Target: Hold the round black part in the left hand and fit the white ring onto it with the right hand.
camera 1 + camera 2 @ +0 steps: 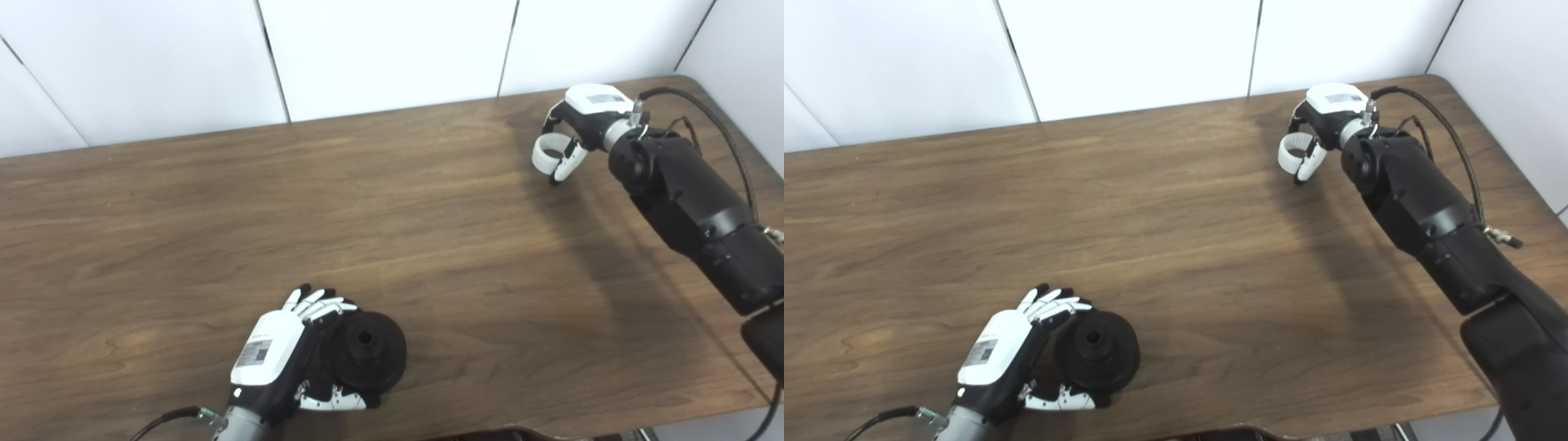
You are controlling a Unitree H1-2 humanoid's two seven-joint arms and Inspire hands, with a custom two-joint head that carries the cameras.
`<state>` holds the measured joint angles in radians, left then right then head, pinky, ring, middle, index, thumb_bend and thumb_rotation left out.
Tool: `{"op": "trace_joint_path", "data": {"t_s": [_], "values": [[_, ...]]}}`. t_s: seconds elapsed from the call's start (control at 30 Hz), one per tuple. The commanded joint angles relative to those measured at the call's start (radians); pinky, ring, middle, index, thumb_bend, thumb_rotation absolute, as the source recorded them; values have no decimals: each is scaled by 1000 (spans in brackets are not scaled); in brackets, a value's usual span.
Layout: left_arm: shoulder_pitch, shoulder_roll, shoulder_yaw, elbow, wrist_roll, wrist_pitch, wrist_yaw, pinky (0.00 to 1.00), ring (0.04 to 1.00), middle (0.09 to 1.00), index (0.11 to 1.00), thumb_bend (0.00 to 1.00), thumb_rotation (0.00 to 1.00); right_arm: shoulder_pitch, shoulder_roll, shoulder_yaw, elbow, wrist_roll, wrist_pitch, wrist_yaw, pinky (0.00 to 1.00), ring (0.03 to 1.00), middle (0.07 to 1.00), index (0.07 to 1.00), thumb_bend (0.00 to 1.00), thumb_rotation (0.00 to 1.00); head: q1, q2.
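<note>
The round black part (367,350), a grooved disc with a centre hole, is near the table's front edge. My left hand (272,358) is shut on it, fingers curled over its far rim and thumb under its near rim. Far off at the table's back right, my right hand (582,119) is shut on the white ring (542,158), which it pinches between fingers and thumb close to the tabletop. I cannot tell whether the ring touches the wood. The two hands are wide apart.
The brown wooden table (392,214) spans the view, backed by white wall panels (380,49). My right forearm (692,208) with its black cable (729,135) runs along the table's right side. The table's front edge lies just below my left hand.
</note>
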<state>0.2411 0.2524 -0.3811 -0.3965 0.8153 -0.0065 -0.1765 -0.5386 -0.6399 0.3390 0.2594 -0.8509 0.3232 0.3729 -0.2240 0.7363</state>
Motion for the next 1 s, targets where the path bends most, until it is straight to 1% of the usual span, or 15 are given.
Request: {"op": "trace_joint_path", "data": {"t_s": [0.0, 0.13, 0.23, 0.27, 0.3, 0.33, 0.37, 0.4, 0.57, 0.87, 0.97], "values": [[18, 18, -8, -6, 17, 4, -36, 1000, 909, 818, 485, 523, 62, -35, -32, -22, -14, -3, -17, -31, 842, 852, 809, 658, 744, 202, 1, 0], [17, 19, -7, 0, 17, -4, -28, 1000, 908, 817, 485, 522, 63, -33, -34, -23, -19, -5, -15, -24, 839, 856, 811, 664, 749, 219, -3, 2], [16, 20, -6, -1, 17, -5, -28, 1000, 904, 815, 484, 522, 62, -32, -33, -23, -16, -7, -15, -29, 842, 851, 807, 659, 751, 207, -3, 2], [16, 19, -6, -1, 16, -5, -28, 1000, 903, 815, 484, 523, 62, -31, -32, -24, -15, -7, -15, -31, 848, 851, 807, 644, 745, 195, -3, 2], [16, 19, -6, -2, 15, -4, -28, 1000, 903, 815, 484, 523, 61, -31, -32, -24, -14, -7, -15, -31, 853, 851, 808, 569, 636, 170, -4, 5], [16, 19, -5, -2, 16, -3, -30, 1000, 903, 815, 484, 523, 61, -29, -32, -25, -18, -6, -16, -31, 855, 851, 809, 532, 580, 159, -4, 5], [16, 19, -6, -3, 18, -4, -29, 1000, 902, 814, 484, 523, 61, -27, -32, -26, -22, -4, -17, -33, 856, 851, 807, 507, 546, 149, -4, 5], [15, 19, -6, -2, 20, -5, -28, 1000, 901, 813, 484, 523, 61, -25, -31, -27, -24, -4, -19, -35, 854, 849, 803, 497, 534, 144, -5, 4], [15, 17, -6, -4, 21, -3, -29, 1000, 899, 812, 484, 523, 61, -18, -31, -34, -22, 2, -24, -40, 866, 855, 802, 487, 522, 135, -4, 6], [12, 12, -7, -8, 19, -1, -30, 1000, 900, 813, 484, 523, 61, 0, -45, -43, -32, 5, -55, -58, 847, 849, 794, 487, 523, 135, -2, 11], [11, 6, -10, -14, 25, 8, -37, 1000, 902, 814, 484, 523, 61, 13, -59, -52, -52, 13, -111, -90, 840, 839, 784, 486, 523, 134, 17, 19]]}}
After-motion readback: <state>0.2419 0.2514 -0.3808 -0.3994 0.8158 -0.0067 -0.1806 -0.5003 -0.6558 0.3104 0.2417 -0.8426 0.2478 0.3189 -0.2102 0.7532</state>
